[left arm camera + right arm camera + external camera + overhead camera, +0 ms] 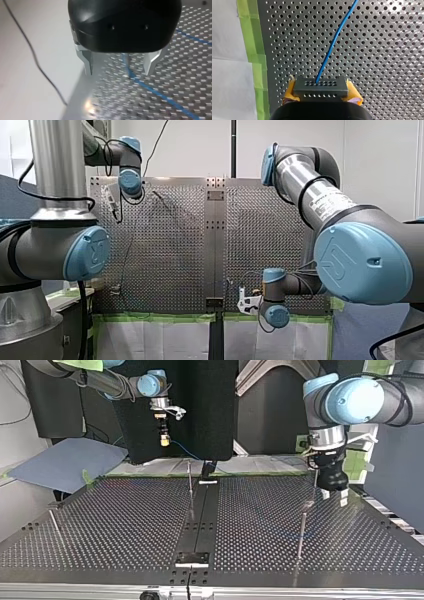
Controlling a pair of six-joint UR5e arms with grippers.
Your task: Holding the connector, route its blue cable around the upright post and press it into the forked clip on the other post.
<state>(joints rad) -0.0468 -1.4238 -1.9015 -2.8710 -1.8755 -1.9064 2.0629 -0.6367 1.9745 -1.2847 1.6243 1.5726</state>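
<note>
Your connector (320, 87) is a small, hard, dark block. I judge it light and rigid enough to take a firm squeeze on its sides. That is where my right gripper (163, 438) has it: the jaws are closed on it, a yellow pad (291, 91) against each side.

In the front view that gripper sits at the near edge of the table (165, 245), just right of the middle strip (215, 245). The top view shows it lifted clear of the plate.

The blue cable (334, 42) leaves the block's face and runs ahead over the holes. It looks thin, light and limp, so expect it to sag and trail after the connector, not hold a shape. Steer it by the block, not by the wire, with a little tension so it does not go slack on the way round. Don't yank, as the joint at the block is likely the weak spot.

My left gripper (119, 72) is at the far left in the front view. Its metal fingers (87, 62) stand wide apart and hold nothing. The cable lies on the table ahead of the gap. Something thin and upright shows between the fingers, too blurred to name, and I can't tell if anything touches
</note>
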